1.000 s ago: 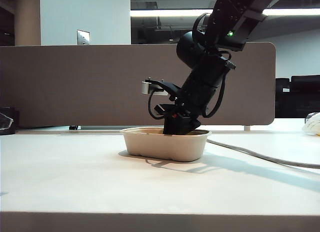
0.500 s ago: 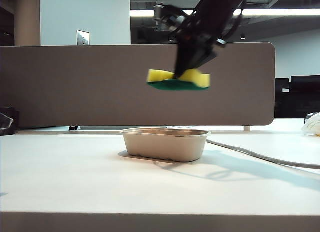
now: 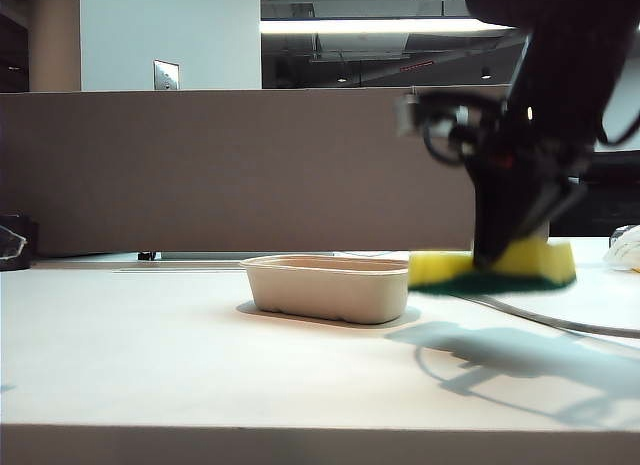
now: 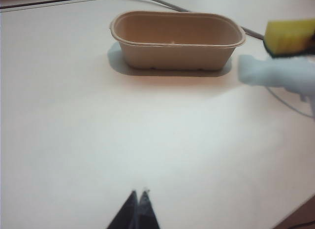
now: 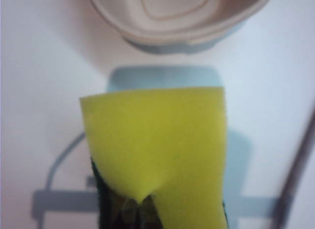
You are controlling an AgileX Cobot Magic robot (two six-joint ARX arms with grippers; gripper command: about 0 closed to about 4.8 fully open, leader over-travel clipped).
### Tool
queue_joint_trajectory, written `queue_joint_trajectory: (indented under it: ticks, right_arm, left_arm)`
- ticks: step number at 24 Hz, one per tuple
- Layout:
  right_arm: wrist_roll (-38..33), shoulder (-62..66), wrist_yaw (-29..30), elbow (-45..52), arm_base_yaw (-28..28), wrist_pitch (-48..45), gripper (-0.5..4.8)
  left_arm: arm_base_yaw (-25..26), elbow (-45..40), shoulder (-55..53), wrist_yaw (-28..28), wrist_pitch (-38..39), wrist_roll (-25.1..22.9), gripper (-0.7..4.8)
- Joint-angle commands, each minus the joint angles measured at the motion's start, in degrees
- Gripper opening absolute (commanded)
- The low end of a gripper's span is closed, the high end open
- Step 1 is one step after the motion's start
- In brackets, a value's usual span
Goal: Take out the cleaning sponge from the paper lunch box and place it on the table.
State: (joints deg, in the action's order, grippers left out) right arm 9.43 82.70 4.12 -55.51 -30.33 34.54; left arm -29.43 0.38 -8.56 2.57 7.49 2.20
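Two steps make up this job & the first looks done: cleaning sponge (image 3: 492, 267) is out of the paper lunch box (image 3: 328, 287), so the set-down on the desk (image 3: 200, 365) is the step in hand. Right gripper (image 3: 505, 255) has its fingers clamped on the sponge, holding it just above the desk at approx 3 o'clock of the box in the exterior view, apart from the rim, its shadow on the desk below it. Left gripper (image 4: 138, 209) sits idle w/ fingers together, far side of the desk from the action. Next move, I'd judge: lower straight down till the green face lands flat, clear of the grey cable (image 3: 560, 323), then let go. Sponge looks bright yellow foam, thin dark green scour layer underneath, pinched mid-length so the foam dents at the grip. Box looks empty.
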Motion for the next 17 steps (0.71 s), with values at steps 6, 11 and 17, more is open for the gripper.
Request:
queue_joint_trajectory:
  ticks: [6, 11, 17]
  right_arm:
    - [-2.1, 0.7, 0.6, 1.0, 0.4, -4.3, 2.75]
    - [-2.6, -0.2, 2.6, 0.8, 0.4, -3.1, 2.74]
    - [-4.5, -3.1, 2.4, 0.7, 0.4, -3.1, 2.39]
  left_arm:
    - [0.0, 0.0, -0.1, 0.1, -0.7, -0.1, -0.05]
    - [0.0, 0.0, -0.1, 0.0, -0.7, -0.1, -0.05]
    - [0.0, 0.0, -0.1, 0.1, -0.7, 0.0, -0.05]
